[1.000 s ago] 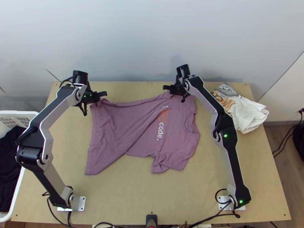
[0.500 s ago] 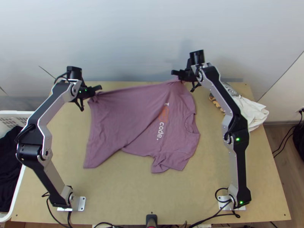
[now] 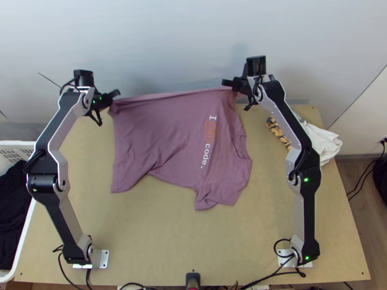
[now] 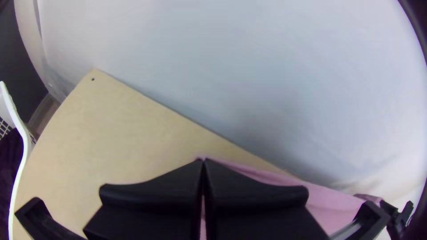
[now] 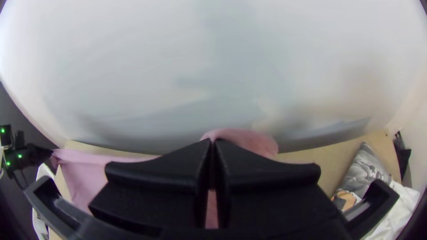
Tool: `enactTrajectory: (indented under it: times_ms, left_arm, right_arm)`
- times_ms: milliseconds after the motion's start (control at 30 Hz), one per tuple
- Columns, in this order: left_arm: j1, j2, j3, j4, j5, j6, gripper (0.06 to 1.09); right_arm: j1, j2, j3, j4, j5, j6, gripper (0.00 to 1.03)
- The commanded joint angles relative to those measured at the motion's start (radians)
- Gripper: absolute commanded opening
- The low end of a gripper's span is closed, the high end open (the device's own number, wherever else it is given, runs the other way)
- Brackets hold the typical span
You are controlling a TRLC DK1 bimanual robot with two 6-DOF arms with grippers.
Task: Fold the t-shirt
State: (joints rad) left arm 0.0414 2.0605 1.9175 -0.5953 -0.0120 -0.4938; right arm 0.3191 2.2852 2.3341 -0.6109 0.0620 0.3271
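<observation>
Top view: t-shirt point(image 3: 169, 130), purple with pale and orange print, opened out in 1 wide piece, not folded, far edge stretched between the 2 grippers and raised, near part lying on the tabletop point(image 3: 169, 237). Hem end towards the left arm, neckline towards the right arm, near sleeve crumpled. Left gripper point(image 3: 116, 94) at the far hem-end corner, right gripper point(image 3: 227, 83) at the far edge, neckline end. White cloth point(image 3: 325, 143) and an orange-black patterned cloth point(image 3: 278, 131) beside the right arm, partly behind it. White basket point(image 3: 25, 232) along the tabletop's left side, black cloth point(image 3: 10, 212) inside. Pale wall point(image 3: 159, 43) behind

Left wrist view: left gripper point(image 4: 203, 162) has its fingers closed up, only a thin gap between them, pinching the t-shirt; pink fabric at the tips, running off as a taut band to the right gripper, far off. Bare tabletop beside the fingers, basket rim beyond

Right wrist view: right gripper point(image 5: 213, 143) also has its fingers pressed nearly together on the t-shirt, a small rounded fold of it standing up past the tips. Cloth stretches from there to the left gripper, which grips the other corner. Grey-and-orange printed item point(image 5: 365, 165) and white cloth lie on the tabletop's other side
</observation>
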Motion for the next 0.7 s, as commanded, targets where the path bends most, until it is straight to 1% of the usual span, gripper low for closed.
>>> enactTrajectory:
  times_ms: [0,67,133,200,267,367,533,667]
  left_arm:
    - [0.000,0.021,0.114,0.011,0.021,-0.002,0.10]
    - [-0.003,0.009,0.114,0.006,0.044,0.009,0.10]
    - [-0.008,-0.010,0.098,-0.017,0.098,0.027,0.10]
    - [-0.009,-0.031,0.057,-0.029,0.124,0.052,0.10]
    - [-0.011,-0.059,-0.002,-0.034,0.127,0.084,0.10]
    - [-0.011,-0.105,-0.095,-0.034,0.138,0.127,0.10]
    - [-0.009,-0.197,-0.256,-0.024,0.147,0.179,0.10]
    - [0.000,-0.267,-0.371,-0.014,0.164,0.219,0.10]
  right_arm:
    - [0.037,-0.004,0.001,0.036,0.056,-0.057,0.03]
    - [0.037,-0.015,-0.007,0.025,0.058,-0.057,0.03]
    - [0.037,-0.036,-0.028,0.003,0.056,-0.056,0.03]
    - [0.035,-0.076,-0.079,-0.013,0.056,-0.054,0.03]
    - [0.034,-0.122,-0.137,-0.041,0.052,-0.051,0.03]
    - [0.034,-0.204,-0.251,-0.072,0.013,-0.046,0.03]
    - [0.037,-0.343,-0.476,-0.072,-0.060,-0.046,0.03]
    - [0.048,-0.431,-0.636,-0.072,-0.099,-0.043,0.03]
